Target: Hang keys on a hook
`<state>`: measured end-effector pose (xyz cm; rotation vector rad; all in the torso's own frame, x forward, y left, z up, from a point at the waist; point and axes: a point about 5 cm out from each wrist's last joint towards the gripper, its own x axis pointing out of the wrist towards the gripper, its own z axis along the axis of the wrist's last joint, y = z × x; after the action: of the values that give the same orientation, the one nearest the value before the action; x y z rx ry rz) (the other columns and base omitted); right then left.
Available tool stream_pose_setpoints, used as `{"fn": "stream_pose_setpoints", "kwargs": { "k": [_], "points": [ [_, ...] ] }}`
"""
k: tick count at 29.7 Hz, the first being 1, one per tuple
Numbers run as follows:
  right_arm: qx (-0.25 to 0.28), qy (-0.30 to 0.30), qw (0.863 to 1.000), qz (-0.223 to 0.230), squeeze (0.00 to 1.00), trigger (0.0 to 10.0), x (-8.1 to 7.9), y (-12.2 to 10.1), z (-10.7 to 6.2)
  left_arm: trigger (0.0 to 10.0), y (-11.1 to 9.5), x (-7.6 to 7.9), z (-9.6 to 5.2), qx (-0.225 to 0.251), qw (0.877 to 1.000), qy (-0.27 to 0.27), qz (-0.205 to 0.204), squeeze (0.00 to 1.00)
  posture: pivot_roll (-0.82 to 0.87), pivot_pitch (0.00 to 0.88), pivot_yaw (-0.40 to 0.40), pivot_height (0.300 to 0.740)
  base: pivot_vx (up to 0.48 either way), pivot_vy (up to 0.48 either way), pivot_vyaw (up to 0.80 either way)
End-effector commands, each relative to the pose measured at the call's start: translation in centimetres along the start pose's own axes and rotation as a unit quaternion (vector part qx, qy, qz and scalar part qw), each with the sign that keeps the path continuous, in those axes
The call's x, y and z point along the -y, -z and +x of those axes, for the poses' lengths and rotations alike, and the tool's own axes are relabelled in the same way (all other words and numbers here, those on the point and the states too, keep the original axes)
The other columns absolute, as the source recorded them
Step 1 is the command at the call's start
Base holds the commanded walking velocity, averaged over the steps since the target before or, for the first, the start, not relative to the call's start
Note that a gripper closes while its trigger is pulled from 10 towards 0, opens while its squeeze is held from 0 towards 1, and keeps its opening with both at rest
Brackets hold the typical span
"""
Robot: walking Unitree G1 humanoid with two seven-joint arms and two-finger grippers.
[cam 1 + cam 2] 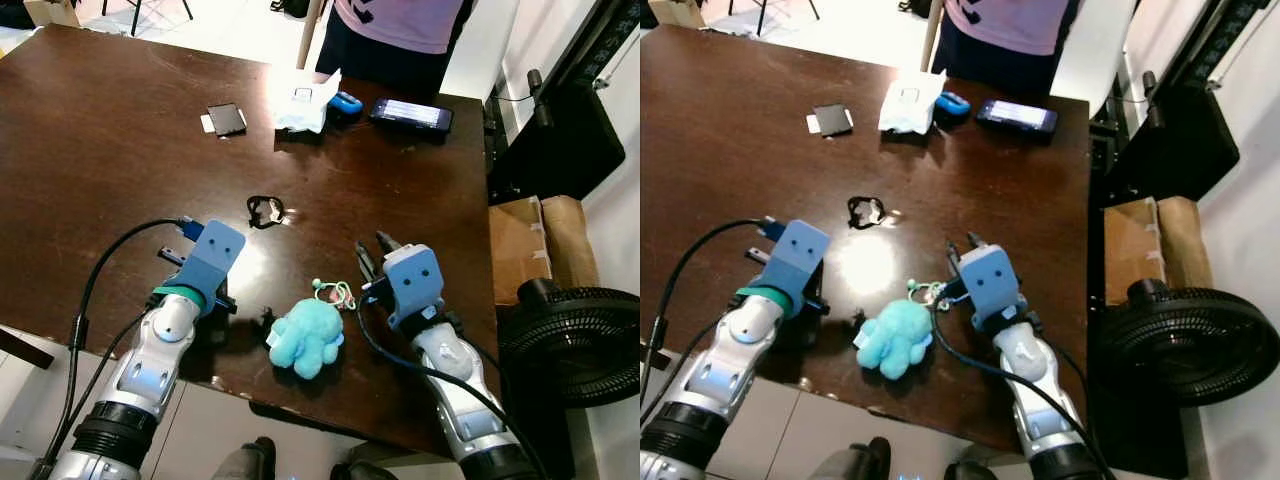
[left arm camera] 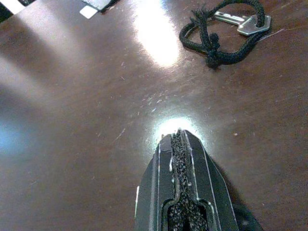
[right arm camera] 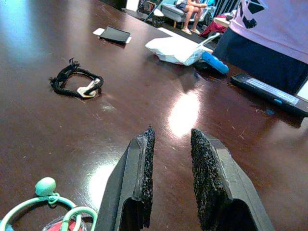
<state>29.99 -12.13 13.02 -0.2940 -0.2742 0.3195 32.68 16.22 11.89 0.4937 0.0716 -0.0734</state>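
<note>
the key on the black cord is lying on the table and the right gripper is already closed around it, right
Not quite. The key on the black cord does lie on the table, but the right gripper is open and apart from it, holding nothing. The right wrist view shows the gap between its fingers.

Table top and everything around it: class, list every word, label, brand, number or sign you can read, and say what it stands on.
No text can be read.
Phone: lit screen with lines too small and blurred to read.
White packet: a small mark, unreadable.
Person's pink shirt: dark geometric print, no legible letters.
Dark card: no readable marking.
</note>
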Motion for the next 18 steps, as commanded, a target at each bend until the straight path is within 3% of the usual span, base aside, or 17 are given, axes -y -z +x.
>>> {"fn": "stream_pose_setpoints", "kwargs": {
  "k": [1,3,4,6,7,9,10,11,13,14,15,16,18],
  "points": [
    [-0.007,-0.002,1.000,0.005,0.00,10.0,-0.3,0.4,-0.2,0.0,1.1,0.4,-0.5,-0.022,1.000,0.010,-0.005,0.00,0.05,0.129,0.071,0.740,0.000,0.000,0.00],
    [-0.007,-0.002,1.000,0.005,0.00,10.0,-0.2,0.4,-0.2,0.0,0.2,0.4,-0.6,-0.003,1.000,0.012,-0.023,0.00,0.05,0.129,0.071,0.740,0.000,0.000,0.00],
    [-0.006,-0.001,1.000,0.005,0.00,10.0,-0.2,0.4,-0.2,0.0,-1.3,0.4,-0.7,0.026,0.998,0.020,-0.054,0.00,0.05,0.129,0.071,0.740,0.000,0.000,0.00],
    [-0.006,-0.001,1.000,0.005,0.00,10.0,-0.2,0.4,-0.2,0.0,-1.3,0.4,-0.7,0.026,0.998,0.020,-0.054,0.00,0.05,0.129,0.071,0.740,0.000,0.000,0.00],
    [-0.006,-0.001,1.000,0.005,0.00,10.0,-0.2,0.4,-0.2,3.0,-4.7,0.5,-1.1,0.085,0.987,0.045,-0.130,0.00,0.05,0.131,0.073,0.740,0.000,0.000,0.00],
    [-0.006,-0.001,1.000,0.005,0.00,10.0,-0.2,0.4,-0.2,3.0,-4.7,0.5,-1.1,0.085,0.987,0.045,-0.130,0.00,0.05,0.131,0.073,0.740,0.000,0.000,0.00],
    [-0.005,-0.001,1.000,0.005,0.00,10.0,-0.3,0.3,-0.2,10.0,-7.9,0.6,-1.7,0.140,0.968,0.075,-0.193,0.00,0.05,0.131,0.072,0.740,0.000,0.000,0.00],
    [-0.005,-0.001,1.000,0.005,0.00,10.0,-0.3,0.3,-0.2,10.0,-7.9,0.6,-1.7,0.140,0.968,0.075,-0.193,0.00,0.05,0.131,0.072,0.740,0.000,0.000,0.00],
    [-0.003,-0.003,1.000,0.006,0.00,10.0,-0.4,0.3,-0.1,10.0,-12.0,0.6,-2.7,0.203,0.939,0.107,-0.258,0.00,0.06,0.129,0.076,0.740,0.000,0.000,0.00],
    [-0.002,-0.003,1.000,0.007,0.00,10.0,-0.5,0.2,0.0,10.0,-12.6,0.5,-2.7,0.204,0.941,0.101,-0.252,0.00,0.05,0.128,0.080,0.740,0.000,0.000,0.00],
    [-0.002,-0.003,1.000,0.008,0.00,10.0,-0.6,0.2,0.0,10.0,-12.5,0.5,-2.5,0.194,0.950,0.089,-0.226,0.00,0.05,0.128,0.081,0.740,0.000,0.000,0.00],
    [-0.002,-0.003,1.000,0.008,0.00,10.0,-0.6,0.2,0.0,10.0,-12.5,0.5,-2.5,0.194,0.950,0.089,-0.226,0.00,0.05,0.128,0.081,0.740,0.000,0.000,0.00],
    [-0.002,0.000,1.000,0.008,0.00,10.0,-0.6,0.3,-0.1,10.0,-10.4,0.2,-2.0,0.145,0.981,0.054,-0.114,0.00,0.05,0.128,0.088,0.740,0.000,0.000,0.00]
  ]
}}
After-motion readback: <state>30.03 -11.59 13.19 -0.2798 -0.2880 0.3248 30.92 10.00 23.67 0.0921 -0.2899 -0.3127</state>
